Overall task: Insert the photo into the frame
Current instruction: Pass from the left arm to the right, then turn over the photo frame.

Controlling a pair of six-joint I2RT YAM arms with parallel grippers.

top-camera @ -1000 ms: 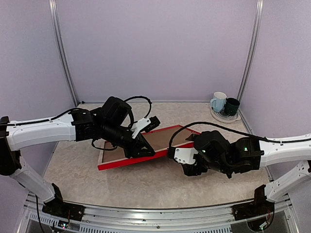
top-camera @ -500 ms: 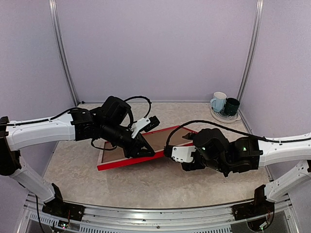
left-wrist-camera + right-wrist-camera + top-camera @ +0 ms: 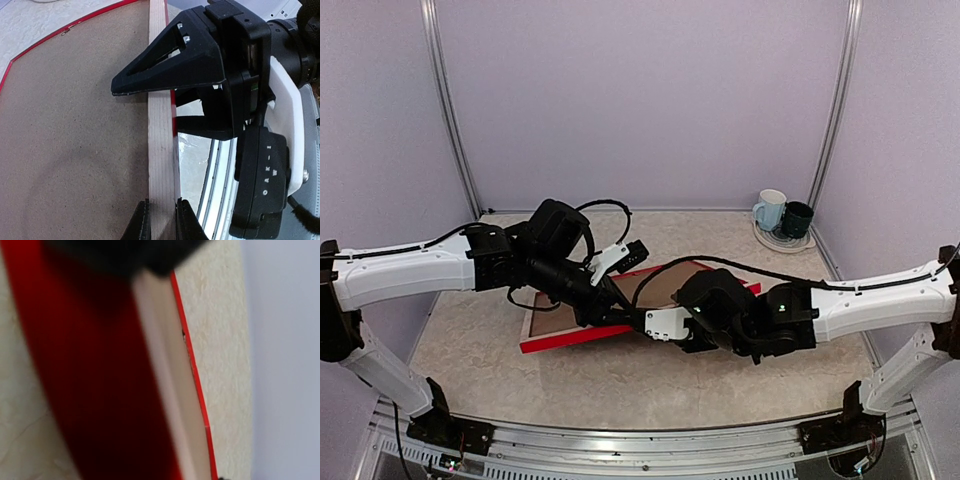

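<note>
The frame (image 3: 560, 339) is tilted up off the table, its red near rim toward me and a brown backing board (image 3: 665, 285) filling it. My left gripper (image 3: 610, 315) is shut on the near rim. In the left wrist view its tips (image 3: 162, 225) pinch the pale wood side (image 3: 161, 165) beside the board (image 3: 75, 140). My right gripper (image 3: 640, 322) sits at the same rim, just right of the left one. Its black fingers (image 3: 170, 60) straddle the rim and stand apart. The right wrist view is a blur of red frame face (image 3: 100, 380). The photo is out of view.
A pale blue mug (image 3: 770, 210) and a dark green mug (image 3: 797, 218) stand together at the back right corner. The speckled tabletop (image 3: 620, 385) runs to a metal rail at the near edge. Purple walls close in the back and sides.
My right arm has reached left along the frame's near rim, ending beside the left gripper, with its fingers narrowing. The left gripper and the frame have stayed put.
</note>
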